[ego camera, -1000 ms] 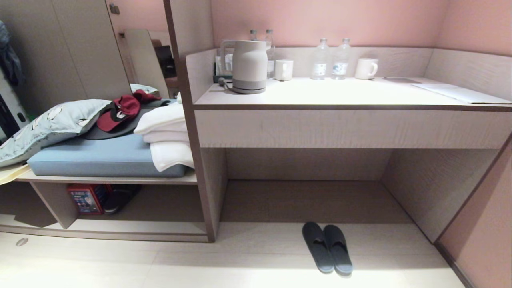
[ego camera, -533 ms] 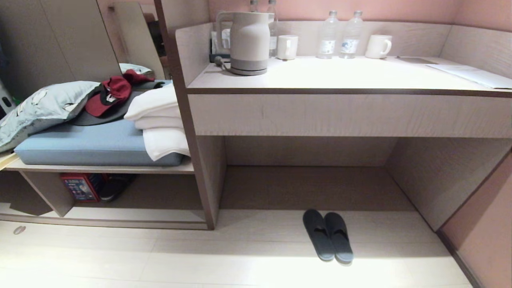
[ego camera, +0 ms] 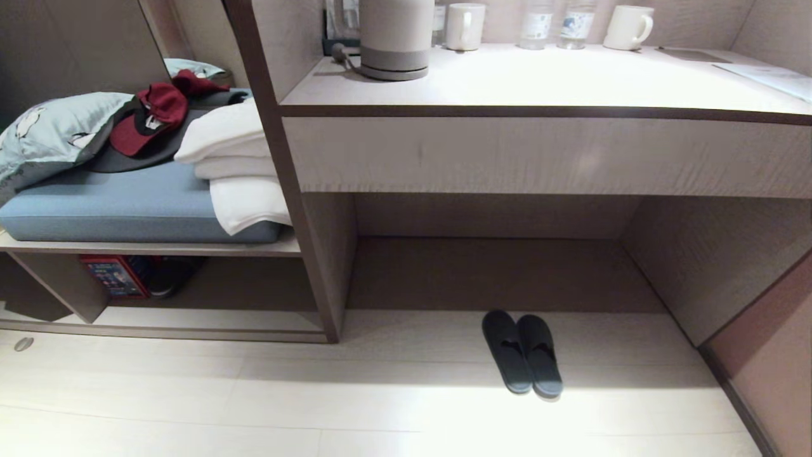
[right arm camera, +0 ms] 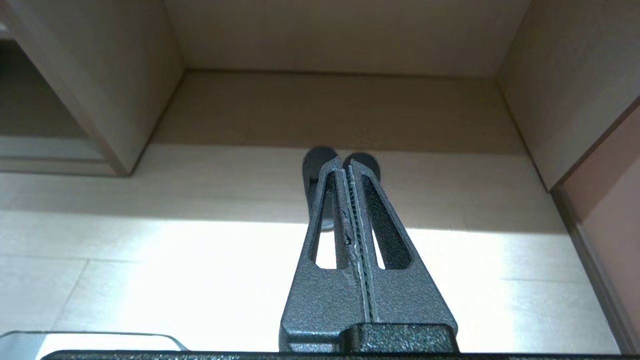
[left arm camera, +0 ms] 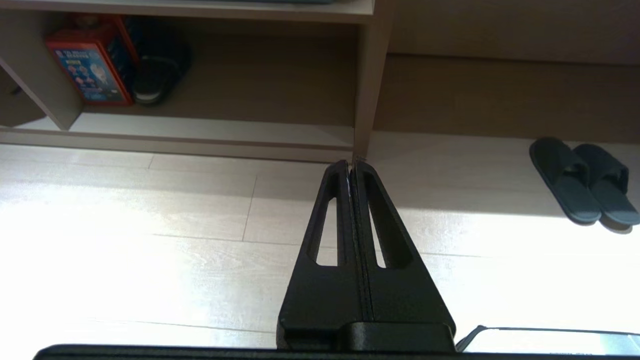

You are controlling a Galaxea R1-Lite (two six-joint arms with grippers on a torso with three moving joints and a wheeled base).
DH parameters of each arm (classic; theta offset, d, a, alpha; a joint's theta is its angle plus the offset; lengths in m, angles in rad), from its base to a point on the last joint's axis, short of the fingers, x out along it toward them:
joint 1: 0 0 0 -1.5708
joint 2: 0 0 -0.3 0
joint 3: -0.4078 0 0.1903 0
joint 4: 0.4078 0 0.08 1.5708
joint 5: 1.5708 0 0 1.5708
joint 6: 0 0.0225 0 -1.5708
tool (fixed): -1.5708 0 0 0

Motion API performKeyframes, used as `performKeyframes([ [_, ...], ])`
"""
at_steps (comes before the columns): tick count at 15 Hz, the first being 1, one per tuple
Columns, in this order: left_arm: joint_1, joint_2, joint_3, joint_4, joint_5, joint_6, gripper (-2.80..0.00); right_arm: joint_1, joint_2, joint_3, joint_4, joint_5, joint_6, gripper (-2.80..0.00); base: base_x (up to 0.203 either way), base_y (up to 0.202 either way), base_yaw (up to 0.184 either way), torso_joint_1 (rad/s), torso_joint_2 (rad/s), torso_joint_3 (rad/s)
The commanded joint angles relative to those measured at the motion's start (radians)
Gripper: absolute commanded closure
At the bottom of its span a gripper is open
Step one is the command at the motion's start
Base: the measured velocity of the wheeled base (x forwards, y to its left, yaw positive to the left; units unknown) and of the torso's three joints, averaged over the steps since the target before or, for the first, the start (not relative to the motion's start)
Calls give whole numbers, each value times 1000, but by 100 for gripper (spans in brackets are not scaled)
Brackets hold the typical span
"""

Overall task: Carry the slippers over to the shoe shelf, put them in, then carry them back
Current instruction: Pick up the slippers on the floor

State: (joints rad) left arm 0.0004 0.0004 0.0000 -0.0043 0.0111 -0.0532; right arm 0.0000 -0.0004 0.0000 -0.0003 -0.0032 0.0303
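Head view, slippers side by side on floor, L gripper & R gripper closed, empty

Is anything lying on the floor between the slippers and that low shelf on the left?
Only bare pale floor and the foot of the upright divider panel lie between the slippers and the shoe shelf, as the head view shows.

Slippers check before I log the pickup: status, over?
Left gripper and right gripper shut, empty. Dark charcoal fabric slippers paired on floor by desk recess. Nothing between.
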Motion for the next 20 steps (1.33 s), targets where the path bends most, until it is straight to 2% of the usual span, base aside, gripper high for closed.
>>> performKeyframes([
  [1, 1, 1, 0, 0, 1, 0, 0, 0, 0, 0, -1, 0, 0, 0, 0, 0, 0, 3, 2, -189],
  [20, 1, 0, 0, 0, 0, 0, 0, 0, 0, 0, -1, 0, 0, 0, 0, 0, 0, 2, 4, -197],
])
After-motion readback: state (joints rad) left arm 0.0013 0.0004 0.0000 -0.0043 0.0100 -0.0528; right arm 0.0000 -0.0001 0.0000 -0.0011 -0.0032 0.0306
